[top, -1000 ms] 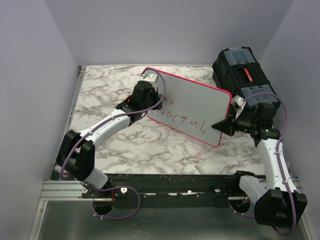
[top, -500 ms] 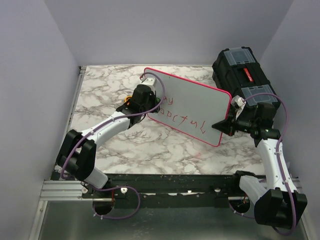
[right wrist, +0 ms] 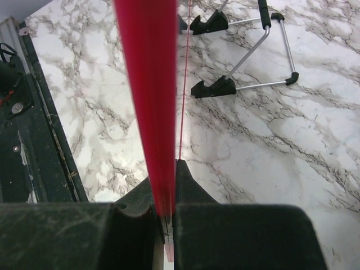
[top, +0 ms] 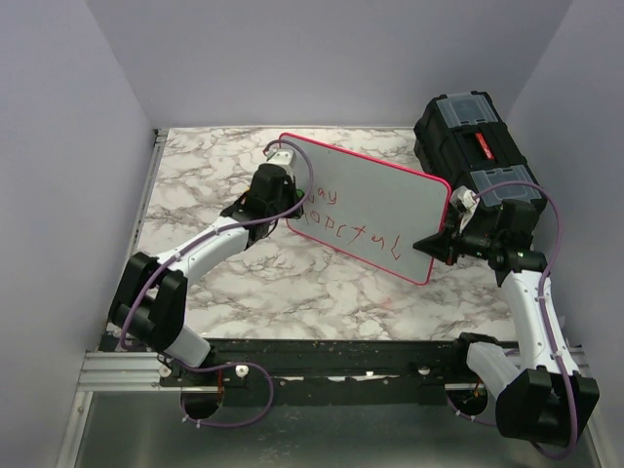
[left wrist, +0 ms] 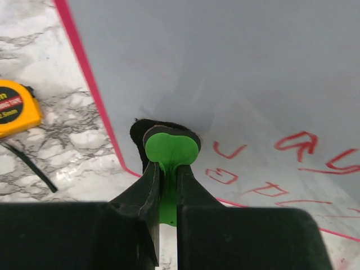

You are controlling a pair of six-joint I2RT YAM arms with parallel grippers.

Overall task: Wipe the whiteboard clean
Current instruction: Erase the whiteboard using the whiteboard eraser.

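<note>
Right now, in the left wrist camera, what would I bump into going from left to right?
Yellow tape measure → green pad pinched by the left gripper → red letters on the whiteboard.

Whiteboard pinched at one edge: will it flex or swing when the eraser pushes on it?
Likely stiff: the whiteboard looks flat with the right gripper pinching only its rim. It may pivot about that pinch, since the left gripper presses its eraser near the opposite edge.
</note>
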